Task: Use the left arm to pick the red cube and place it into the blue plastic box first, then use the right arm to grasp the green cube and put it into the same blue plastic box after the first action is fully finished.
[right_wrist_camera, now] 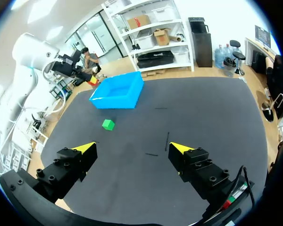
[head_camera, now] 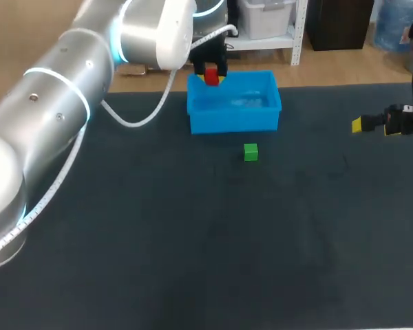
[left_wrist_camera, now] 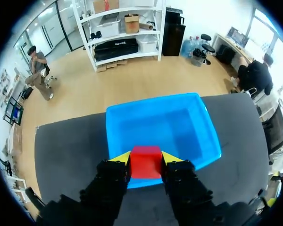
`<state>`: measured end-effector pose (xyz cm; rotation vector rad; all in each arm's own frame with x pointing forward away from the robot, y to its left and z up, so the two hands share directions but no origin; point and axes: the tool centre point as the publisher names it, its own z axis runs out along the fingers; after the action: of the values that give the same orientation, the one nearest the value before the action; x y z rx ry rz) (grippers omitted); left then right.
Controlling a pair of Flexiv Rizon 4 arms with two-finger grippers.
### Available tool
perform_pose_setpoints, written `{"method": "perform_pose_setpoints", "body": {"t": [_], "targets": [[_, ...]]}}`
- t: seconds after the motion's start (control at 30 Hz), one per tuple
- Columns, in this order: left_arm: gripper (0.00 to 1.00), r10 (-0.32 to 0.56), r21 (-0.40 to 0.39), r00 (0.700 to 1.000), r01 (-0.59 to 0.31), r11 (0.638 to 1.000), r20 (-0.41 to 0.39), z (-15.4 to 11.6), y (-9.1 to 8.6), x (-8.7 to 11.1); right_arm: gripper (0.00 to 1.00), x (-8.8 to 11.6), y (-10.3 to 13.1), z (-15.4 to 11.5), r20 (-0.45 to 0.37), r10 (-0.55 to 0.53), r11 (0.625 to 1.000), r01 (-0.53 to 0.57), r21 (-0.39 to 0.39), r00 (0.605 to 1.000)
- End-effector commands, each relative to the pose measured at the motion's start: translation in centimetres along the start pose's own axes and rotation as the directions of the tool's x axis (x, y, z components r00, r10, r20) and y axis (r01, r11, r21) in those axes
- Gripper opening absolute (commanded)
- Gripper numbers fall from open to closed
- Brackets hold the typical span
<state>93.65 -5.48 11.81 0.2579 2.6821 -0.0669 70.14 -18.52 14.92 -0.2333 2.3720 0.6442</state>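
Red cube (left_wrist_camera: 145, 162) — small, rigid, probably light — is hanging over the rim of the blue plastic box (left_wrist_camera: 155, 101) near the far edge of the table (head_camera: 193, 240), the left gripper (left_wrist_camera: 146, 159) pinching its two opposite flat faces; the right gripper (right_wrist_camera: 132, 148) is standing wide open, holding nothing, by the right edge.

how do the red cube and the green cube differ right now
The red cube is held by the left gripper, raised over the edge of the blue box; the green cube lies free on the table, outside that box. One is red, the other green. Both are small cubes.
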Motion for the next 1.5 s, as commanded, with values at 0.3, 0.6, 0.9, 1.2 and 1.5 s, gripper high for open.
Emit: {"method": "perform_pose_setpoints", "body": {"t": [0.3,0.6,0.9,1.2,1.5], "targets": [[0.0,-0.013,0.028,0.985,0.018,0.999,-0.172,2.6,0.1,-5.2,1.0,0.0,0.0,0.0,0.0,-0.001,1.0,0.001,0.002,1.0],[0.0,-0.01,0.04,0.985,0.017,0.999,-0.172,3.6,-0.1,-6.0,1.0,0.0,0.0,0.0,0.0,-0.001,1.0,0.001,0.002,1.0],[0.0,-0.008,0.046,0.983,0.017,0.999,-0.183,4.7,-0.5,-6.1,1.0,0.0,0.0,0.0,0.0,-0.001,1.0,0.001,0.002,1.0],[1.0,-0.005,0.038,0.983,0.012,0.999,-0.184,4.9,-0.5,-6.2,1.0,0.0,0.0,0.0,0.0,-0.001,1.0,0.001,0.002,1.0],[1.0,-0.005,0.033,0.985,0.011,0.999,-0.172,4.6,-0.4,-6.5,1.0,0.0,0.0,0.0,0.0,-0.001,1.0,0.001,0.002,1.0]]}}
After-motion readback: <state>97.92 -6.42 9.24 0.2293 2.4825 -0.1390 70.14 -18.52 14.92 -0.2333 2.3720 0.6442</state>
